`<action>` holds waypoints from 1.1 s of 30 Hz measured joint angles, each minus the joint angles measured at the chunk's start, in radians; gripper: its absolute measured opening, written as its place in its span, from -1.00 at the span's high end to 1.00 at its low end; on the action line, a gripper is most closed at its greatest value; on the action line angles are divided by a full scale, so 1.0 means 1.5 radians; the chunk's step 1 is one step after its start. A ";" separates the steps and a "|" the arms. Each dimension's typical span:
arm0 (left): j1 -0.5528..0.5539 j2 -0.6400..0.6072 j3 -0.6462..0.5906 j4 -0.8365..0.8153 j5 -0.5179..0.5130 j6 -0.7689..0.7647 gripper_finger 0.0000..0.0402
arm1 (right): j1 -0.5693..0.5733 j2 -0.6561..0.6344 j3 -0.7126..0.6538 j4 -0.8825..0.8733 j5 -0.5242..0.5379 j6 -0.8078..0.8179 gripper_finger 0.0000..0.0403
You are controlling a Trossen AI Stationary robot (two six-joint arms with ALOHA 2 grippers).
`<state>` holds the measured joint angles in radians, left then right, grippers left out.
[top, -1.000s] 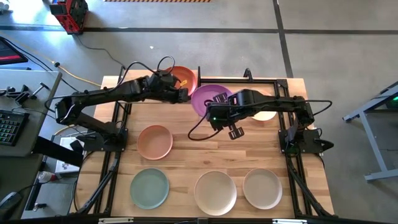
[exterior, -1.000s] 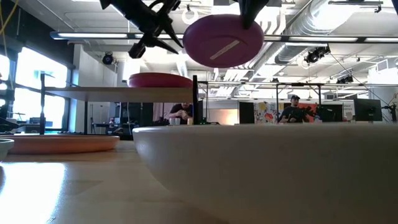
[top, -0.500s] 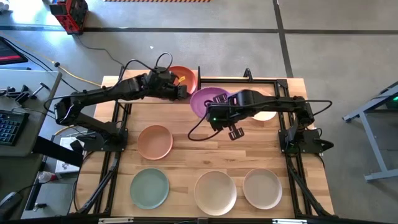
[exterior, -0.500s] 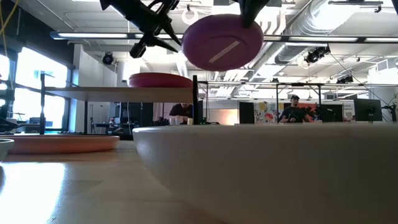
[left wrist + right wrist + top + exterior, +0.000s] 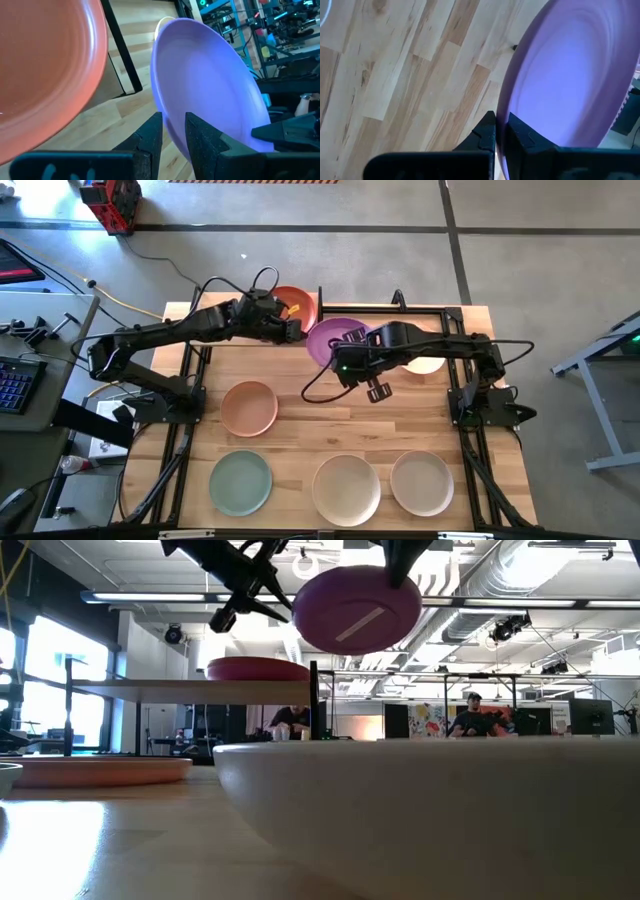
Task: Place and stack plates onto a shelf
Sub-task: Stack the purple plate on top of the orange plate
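Matte round purple plate [image 5: 335, 338] pinched at rim by right gripper [image 5: 501, 134]; left gripper [image 5: 173, 134] fingers apart, straddling its edge beside glossy orange plate [image 5: 45, 75].

The slatted wooden table [image 5: 330, 430] carries five plates [image 5: 249, 408], while the shelf [image 5: 190, 690] apparently holds an orange plate [image 5: 257, 669].

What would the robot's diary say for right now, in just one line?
right hand: shut on purple plate, held in the air | left hand: open at the plate's rim | orange plate: on shelf
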<state>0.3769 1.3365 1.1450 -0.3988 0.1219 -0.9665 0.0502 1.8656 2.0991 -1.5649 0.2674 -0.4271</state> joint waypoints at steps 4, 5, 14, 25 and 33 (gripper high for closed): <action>-0.004 0.000 0.000 0.000 -0.001 -0.001 0.64 | 0.000 0.000 0.000 0.001 0.010 0.000 1.00; -0.004 0.000 0.000 0.000 -0.001 -0.001 0.64 | 0.000 0.000 0.000 0.002 0.009 0.000 1.00; -0.003 0.000 0.000 0.000 -0.001 -0.013 0.64 | 0.006 0.000 0.000 0.015 0.064 -0.024 1.00; -0.003 0.000 -0.001 -0.002 -0.001 -0.013 0.64 | 0.008 0.000 0.000 0.049 0.064 -0.052 1.00; -0.003 0.000 -0.001 0.000 -0.003 0.011 0.87 | 0.008 0.000 0.000 0.050 0.064 -0.053 1.00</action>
<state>0.3725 1.3370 1.1435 -0.3983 0.1172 -0.9493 0.0628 1.8656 2.0991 -1.4895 0.3632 -0.5073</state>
